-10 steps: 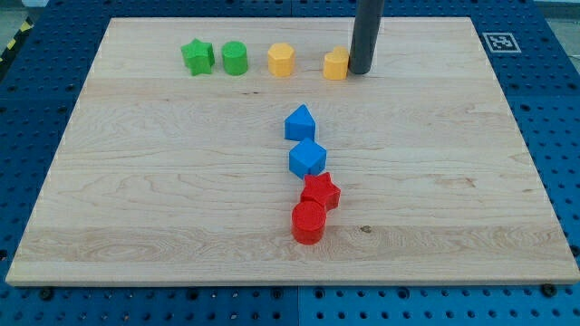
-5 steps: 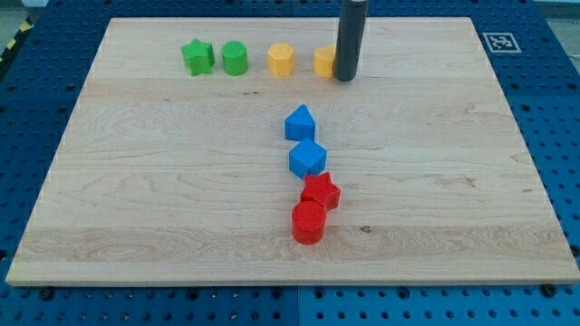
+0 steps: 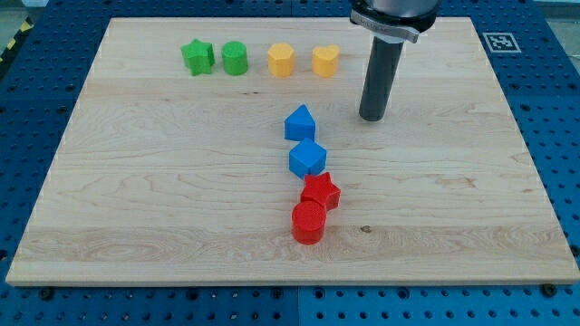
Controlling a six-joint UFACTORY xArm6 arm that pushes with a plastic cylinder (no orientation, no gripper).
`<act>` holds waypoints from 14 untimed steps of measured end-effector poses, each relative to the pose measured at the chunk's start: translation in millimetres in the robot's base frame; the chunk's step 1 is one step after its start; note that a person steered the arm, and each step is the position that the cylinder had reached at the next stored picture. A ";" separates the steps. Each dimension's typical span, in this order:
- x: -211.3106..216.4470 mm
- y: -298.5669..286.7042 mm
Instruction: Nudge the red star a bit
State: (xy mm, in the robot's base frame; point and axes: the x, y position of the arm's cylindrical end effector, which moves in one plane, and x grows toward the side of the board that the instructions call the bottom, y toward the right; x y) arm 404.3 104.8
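- Camera view: a pale wooden board (image 3: 163,181) with visible grain lies on a blue perforated table (image 3: 553,109).
- The arm carries no pincer, just a smooth dark rod; my tip (image 3: 372,119) rests on bare wood, to the view's right of the blue blocks.
- The red star (image 3: 321,191) sits below the board's middle, touching a red cylinder (image 3: 308,222) at its lower left and a blue cube-like block (image 3: 307,158) above.
- A blue pointed block (image 3: 300,122) stands just above that, between the star and the top row.
- Along the view's top: green star (image 3: 197,56), green cylinder (image 3: 235,58), yellow hexagonal block (image 3: 281,60), yellow block (image 3: 325,61).
- A printed marker tag (image 3: 499,41) sits at the top right corner.
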 end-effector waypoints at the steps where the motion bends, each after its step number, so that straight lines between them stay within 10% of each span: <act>1: 0.0 1.0; 5: 135.7 -1.6; 14: 134.3 -43.0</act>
State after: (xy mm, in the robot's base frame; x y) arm 538.7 61.8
